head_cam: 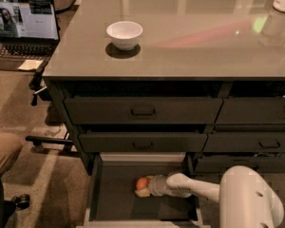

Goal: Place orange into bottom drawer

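Gripper [146, 188] is down inside the open bottom drawer [115, 199], reaching in from the right on the white arm [195, 187]. The orange [141, 182] is right at its tip, over the drawer's dark floor, roughly mid-drawer and left of the wrist. I can't tell from this view whether the pincer is clamped on the orange or has let go. I also can't tell if the fruit is resting on the floor or hanging just above it.

My read: we're at the release step.
- Get the orange onto the floor before letting go. It's round and smooth, so it will roll if dropped.
- Open slowly and don't flick.
- Back out along the arm's own line, then lift. A sideways sweep would knock the fruit.
- On the way up, watch the middle drawer front [142, 142] overhead and the drawer's right wall.

The white bowl [124, 34] on the countertop [204, 42] is well clear and not a factor.
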`<state>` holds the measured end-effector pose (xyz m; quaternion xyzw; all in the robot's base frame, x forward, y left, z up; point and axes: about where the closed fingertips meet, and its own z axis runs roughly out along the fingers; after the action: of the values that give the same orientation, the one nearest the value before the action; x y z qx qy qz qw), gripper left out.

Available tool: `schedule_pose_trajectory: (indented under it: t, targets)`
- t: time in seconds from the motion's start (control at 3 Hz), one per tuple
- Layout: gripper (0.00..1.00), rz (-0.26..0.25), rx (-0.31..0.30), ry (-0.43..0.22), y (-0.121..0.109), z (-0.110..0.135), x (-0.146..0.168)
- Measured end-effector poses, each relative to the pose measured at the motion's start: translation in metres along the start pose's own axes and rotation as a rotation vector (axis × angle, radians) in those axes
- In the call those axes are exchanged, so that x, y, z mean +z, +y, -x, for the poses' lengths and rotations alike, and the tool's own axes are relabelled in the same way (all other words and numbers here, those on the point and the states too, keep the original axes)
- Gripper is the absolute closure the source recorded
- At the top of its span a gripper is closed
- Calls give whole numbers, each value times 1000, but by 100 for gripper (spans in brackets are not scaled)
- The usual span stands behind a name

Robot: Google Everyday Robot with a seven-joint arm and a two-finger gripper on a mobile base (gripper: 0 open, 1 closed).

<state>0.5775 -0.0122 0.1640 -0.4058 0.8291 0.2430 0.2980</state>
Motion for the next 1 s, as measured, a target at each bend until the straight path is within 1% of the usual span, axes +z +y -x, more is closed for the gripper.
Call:
schedule_pose_trajectory:
  t: [0.33, 0.67, 1.0]
  targets:
    - [100, 48, 2, -35, -14, -8, 10]
    - [100, 121, -6, -34, -22, -11, 15]
    - [81, 158, -16, -26, -25, -12, 16]
